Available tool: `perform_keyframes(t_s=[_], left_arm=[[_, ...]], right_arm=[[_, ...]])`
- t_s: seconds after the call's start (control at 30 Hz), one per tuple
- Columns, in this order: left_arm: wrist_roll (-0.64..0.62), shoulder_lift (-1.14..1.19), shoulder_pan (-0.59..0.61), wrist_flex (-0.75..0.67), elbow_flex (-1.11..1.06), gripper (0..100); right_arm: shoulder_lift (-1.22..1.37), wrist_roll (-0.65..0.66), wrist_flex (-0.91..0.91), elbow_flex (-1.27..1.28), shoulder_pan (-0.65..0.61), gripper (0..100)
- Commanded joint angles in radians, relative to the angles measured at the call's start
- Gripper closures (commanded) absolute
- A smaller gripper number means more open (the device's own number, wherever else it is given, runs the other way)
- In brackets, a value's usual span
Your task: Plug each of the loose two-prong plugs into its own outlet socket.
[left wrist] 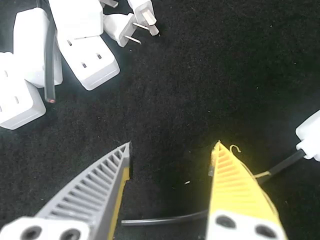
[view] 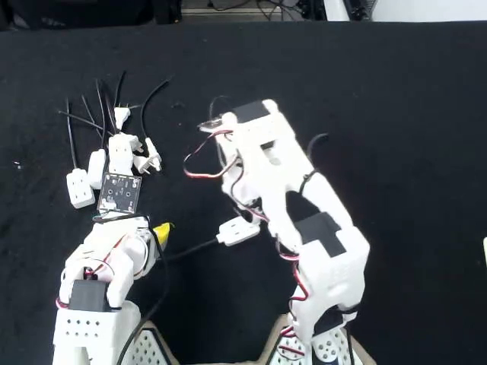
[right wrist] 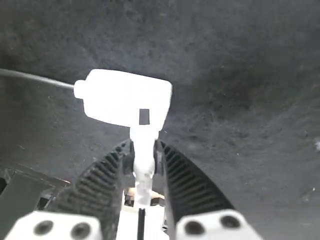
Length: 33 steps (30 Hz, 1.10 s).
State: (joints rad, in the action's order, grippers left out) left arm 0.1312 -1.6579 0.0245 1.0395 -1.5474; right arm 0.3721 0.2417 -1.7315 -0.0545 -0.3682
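My right gripper (right wrist: 144, 147) is shut on a white two-prong plug (right wrist: 144, 162) whose front end meets a white outlet socket (right wrist: 125, 97) with a thin cable. In the high view that outlet socket (view: 237, 230) lies mid-table beside the right arm. My left gripper (left wrist: 172, 150) hangs open over bare black cloth, one grey finger (left wrist: 95, 190) and one yellow finger (left wrist: 235, 185). Beyond it lie three white sockets (left wrist: 87, 60) and two loose plugs (left wrist: 122, 32) with bare prongs. The same cluster of sockets (view: 78, 188) and plugs (view: 152, 158) sits at the table's left.
Black cables (view: 106, 114) fan out behind the cluster. Another black cable (left wrist: 165, 217) crosses under my left gripper and runs to the mid-table socket. The black cloth (view: 396, 114) stretches open to the right and far side.
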Motion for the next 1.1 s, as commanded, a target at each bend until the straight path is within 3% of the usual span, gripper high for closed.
perform_keyframes(t_s=[0.0,0.87,1.07], left_arm=[[0.011,-0.011,0.007,-0.002,0.015,74],[0.011,-0.011,0.007,-0.003,0.016,74],[0.011,-0.011,0.007,-0.005,0.018,74]], right_arm=[[-0.081,-0.009,-0.037,0.013,0.037,98.8],[-0.084,-0.071,-0.035,-0.022,0.018,98.8],[-0.084,-0.071,-0.035,-0.022,-0.044,98.8]])
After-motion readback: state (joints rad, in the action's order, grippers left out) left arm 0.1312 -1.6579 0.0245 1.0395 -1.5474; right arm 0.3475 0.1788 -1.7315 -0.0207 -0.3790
